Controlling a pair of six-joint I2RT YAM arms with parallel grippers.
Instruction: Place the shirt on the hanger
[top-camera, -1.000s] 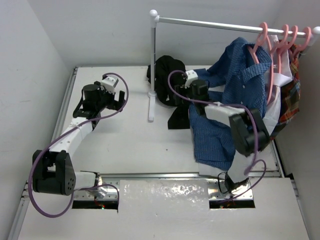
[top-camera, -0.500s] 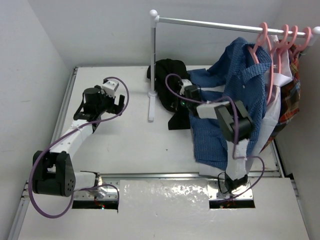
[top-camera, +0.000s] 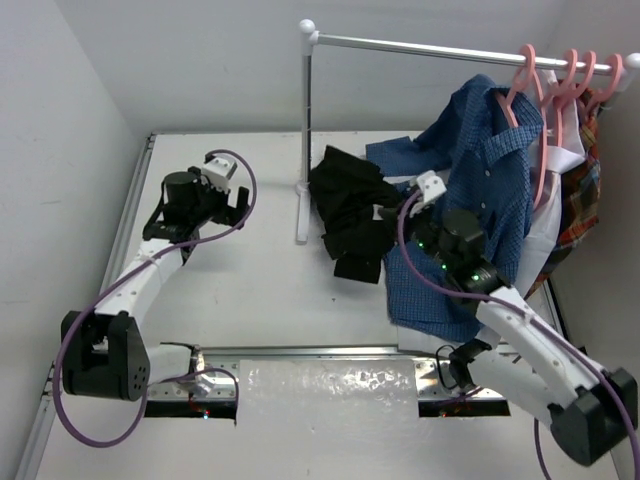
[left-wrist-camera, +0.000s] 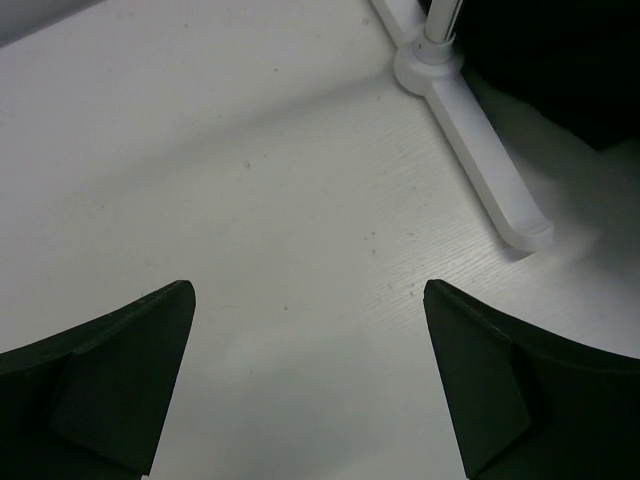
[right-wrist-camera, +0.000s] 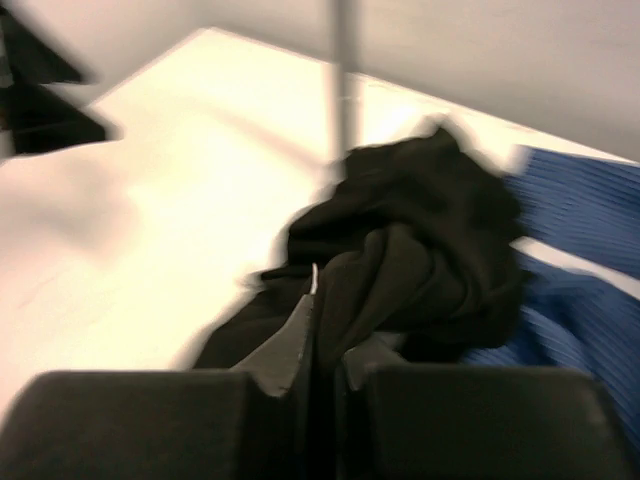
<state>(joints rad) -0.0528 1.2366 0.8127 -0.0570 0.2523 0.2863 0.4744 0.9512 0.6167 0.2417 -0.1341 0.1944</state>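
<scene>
The black shirt (top-camera: 350, 205) lies bunched on the table just right of the rack's post. My right gripper (top-camera: 396, 212) is at its right edge, shut on a fold of it. The right wrist view shows the shirt (right-wrist-camera: 420, 240) rising in a heap from the pinched fingers of that gripper (right-wrist-camera: 330, 325), with a small white label beside the left finger. Several salmon-pink hangers (top-camera: 545, 150) hang at the right end of the rail. My left gripper (top-camera: 232, 205) is open over bare table left of the post, and nothing lies between its fingers (left-wrist-camera: 307, 292).
A white rack post (top-camera: 305, 120) with a flat foot (left-wrist-camera: 480, 160) stands between the two arms. A blue button-up shirt (top-camera: 470, 200) hangs from one hanger and spreads onto the table under the right arm. A plaid garment (top-camera: 588, 195) hangs at the far right.
My right gripper has shut on the black shirt and pulled back toward the near right, dragging the shirt forward from beside the post. The left arm has stayed almost still.
</scene>
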